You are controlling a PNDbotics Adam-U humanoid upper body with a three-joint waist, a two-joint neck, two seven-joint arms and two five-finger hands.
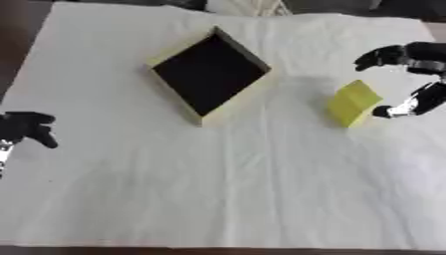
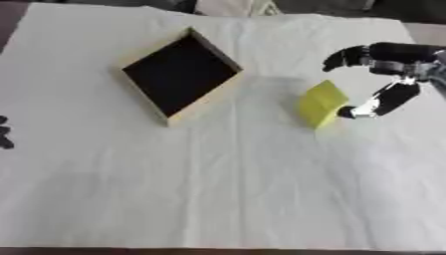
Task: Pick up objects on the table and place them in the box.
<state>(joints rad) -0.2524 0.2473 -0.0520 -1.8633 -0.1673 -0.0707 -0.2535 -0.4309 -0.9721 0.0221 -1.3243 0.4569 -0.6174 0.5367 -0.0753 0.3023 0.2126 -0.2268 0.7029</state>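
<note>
A yellow block lies on the white cloth right of the box. The box is a shallow tan tray with a black inside, turned like a diamond, with nothing in it. My right hand hovers just right of the block, fingers spread above it and thumb close to its lower right corner; it is open and holds nothing. Whether the thumb touches the block I cannot tell. My left hand hovers at the left edge with its fingers open, holding nothing.
A white cloth covers the table; its wide front half lies bare. Dark floor shows past the left and far edges. Something pale sits beyond the far edge.
</note>
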